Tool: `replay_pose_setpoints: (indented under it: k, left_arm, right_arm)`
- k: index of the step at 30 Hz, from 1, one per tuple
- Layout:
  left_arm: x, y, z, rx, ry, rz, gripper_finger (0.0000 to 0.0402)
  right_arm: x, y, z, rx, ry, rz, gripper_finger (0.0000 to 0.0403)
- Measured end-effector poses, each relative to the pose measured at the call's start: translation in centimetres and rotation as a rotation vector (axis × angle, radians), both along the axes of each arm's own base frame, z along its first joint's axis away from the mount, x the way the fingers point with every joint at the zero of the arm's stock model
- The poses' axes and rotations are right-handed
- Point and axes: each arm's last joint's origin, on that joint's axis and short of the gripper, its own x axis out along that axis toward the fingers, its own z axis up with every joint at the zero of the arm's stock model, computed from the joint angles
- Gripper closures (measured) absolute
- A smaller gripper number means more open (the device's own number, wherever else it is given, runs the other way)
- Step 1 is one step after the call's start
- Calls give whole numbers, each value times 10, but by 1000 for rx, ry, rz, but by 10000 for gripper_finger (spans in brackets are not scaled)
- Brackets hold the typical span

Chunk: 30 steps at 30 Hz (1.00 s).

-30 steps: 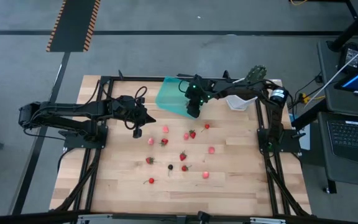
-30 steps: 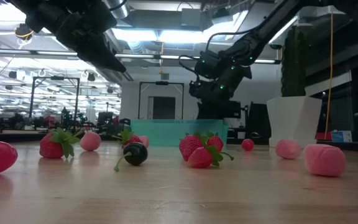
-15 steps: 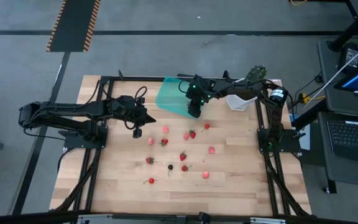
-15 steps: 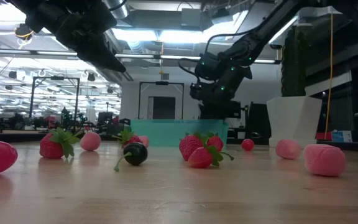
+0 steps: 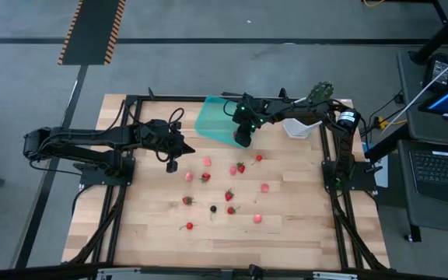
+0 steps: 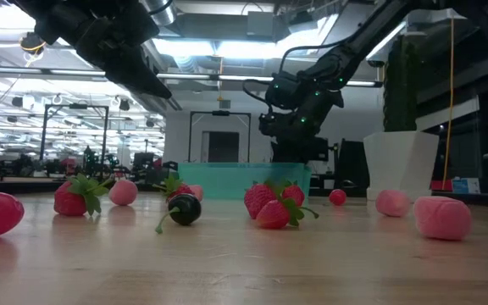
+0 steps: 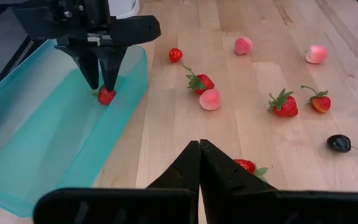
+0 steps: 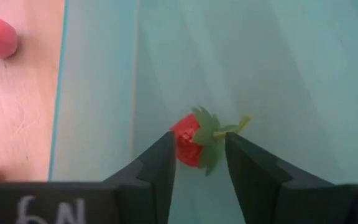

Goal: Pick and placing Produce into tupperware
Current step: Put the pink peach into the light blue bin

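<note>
Produce: small red strawberry with green top [image 8: 194,142] sits between the right pincer's fingers, inside the tupperware.
Tupperware: shallow translucent teal plastic container, rounded corners [image 5: 210,122] – at the far middle of the light wooden surface [image 5: 286,233].
Right pincer [image 7: 104,85]: over the container's near edge, fingers closing around the strawberry, tips down in the container.
Left pincer [image 5: 172,165]: fingers pressed together, nothing held, hanging over the surface's left part – well apart from the container.
Loose berries: red strawberries [image 7: 283,104], pale pink ones [image 7: 209,99] and one dark blackish berry [image 7: 338,144] scattered over the middle of the surface.
White pot [image 6: 399,164]: beside the container, far right.
</note>
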Motion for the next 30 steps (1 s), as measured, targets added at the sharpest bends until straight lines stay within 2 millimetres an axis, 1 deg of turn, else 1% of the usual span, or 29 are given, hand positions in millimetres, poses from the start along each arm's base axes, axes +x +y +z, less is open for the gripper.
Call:
replay_pose_setpoints:
  k: [2,8,12,14,15,19,25,30]
  left_arm:
    - [0,0,0,2,0,-2,401]
    - [0,1,0,22,3,22,401]
    - [0,1,0,23,3,24,401]
    - [0,1,0,23,3,24,401]
    - [0,1,0,23,3,24,401]
    - [0,1,0,24,6,24,401]
    - [0,1,0,24,5,25,401]
    - [0,1,0,24,5,24,402]
  right_arm:
    - [2,-1,5,3,10,3,278]
    - [9,-4,30,9,47,28,314]
    - [13,-2,37,-8,32,50,359]
    - [13,0,38,-14,31,64,387]
    - [12,1,39,-15,34,69,394]
    - [7,8,51,-27,13,83,390]
    - [-5,24,80,-54,-87,102,397]
    - [-28,43,93,-76,-177,103,394]
